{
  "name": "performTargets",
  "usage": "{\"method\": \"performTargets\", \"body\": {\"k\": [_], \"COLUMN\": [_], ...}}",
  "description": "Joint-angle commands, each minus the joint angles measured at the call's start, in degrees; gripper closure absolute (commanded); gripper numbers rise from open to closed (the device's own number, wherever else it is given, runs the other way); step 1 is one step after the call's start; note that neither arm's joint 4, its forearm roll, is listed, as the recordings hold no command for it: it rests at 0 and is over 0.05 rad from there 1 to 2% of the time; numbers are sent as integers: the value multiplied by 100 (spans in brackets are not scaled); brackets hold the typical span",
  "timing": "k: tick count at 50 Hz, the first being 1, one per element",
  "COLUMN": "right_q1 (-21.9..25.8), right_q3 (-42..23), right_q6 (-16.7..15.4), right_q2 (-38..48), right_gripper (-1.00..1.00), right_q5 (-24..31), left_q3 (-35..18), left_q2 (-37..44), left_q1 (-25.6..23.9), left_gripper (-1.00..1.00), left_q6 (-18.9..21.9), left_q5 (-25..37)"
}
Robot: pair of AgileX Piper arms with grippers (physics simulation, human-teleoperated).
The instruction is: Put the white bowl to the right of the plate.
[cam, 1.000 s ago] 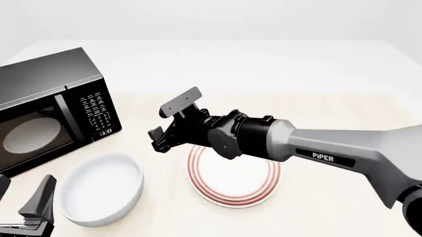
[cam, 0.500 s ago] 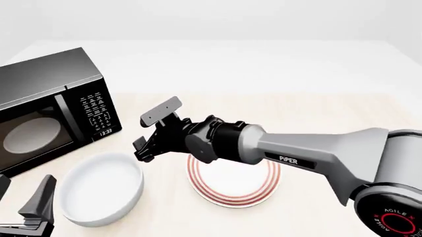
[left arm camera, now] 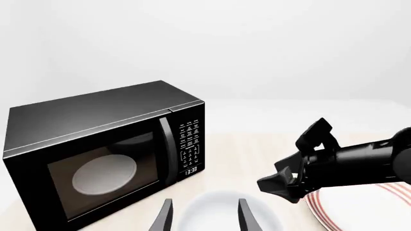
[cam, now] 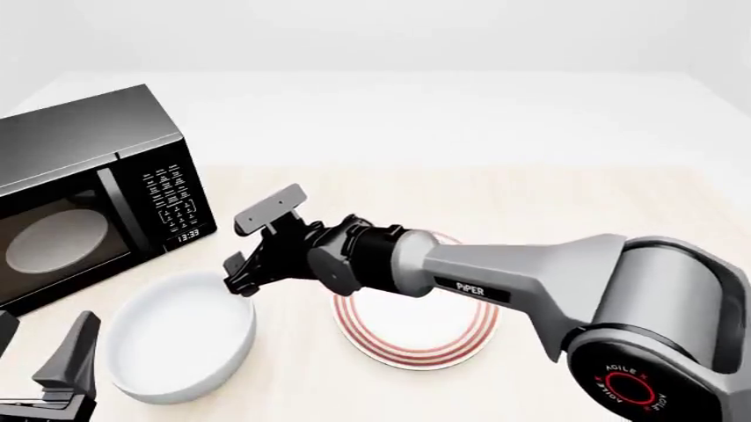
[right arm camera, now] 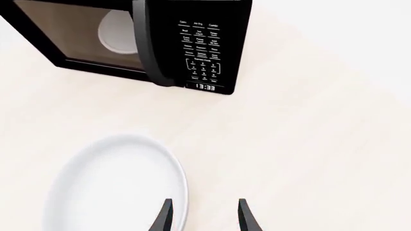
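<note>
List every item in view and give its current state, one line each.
white bowl: upright on the table, left of the plate, not gripped.
plate: flat on the table, nothing on it, partly under the right arm.
microwave: door shut, clock lit, turntable bare.
right claw: open, at the bowl's far rim.
left claw: open, holding nothing, pointed over the bowl.

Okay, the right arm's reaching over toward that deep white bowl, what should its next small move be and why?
Probably lower the right gripper a little further so its open fingers straddle the near rim of the plain deep white bowl. The bowl sits left of the flat red-ringed plate, ungrasped, and the right wrist view shows one finger over the rim, the other outside.
</note>
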Motion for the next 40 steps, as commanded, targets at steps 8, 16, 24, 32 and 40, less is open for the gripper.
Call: {"method": "performTargets", "body": {"k": [8,16,24,32,40], "right_q1": [94,145,201,254,216], "right_q3": [-343,-429,-407,-521,-495], "right_q6": [225,333,443,537,577], "right_q2": [524,722,913,1080,1137], "right_gripper": [-100,-100,-100,-100,-100], "right_q5": [-17,-76,-178,-147,-215], "left_q3": [0,0,0,0,0], "left_q2": [0,0,0,0,0], "left_q1": [0,0,0,0,0], "left_gripper": [-100,-100,-100,-100,-100], "left_q6": [0,0,0,0,0], "left_q5": [0,0,0,0,0]}}
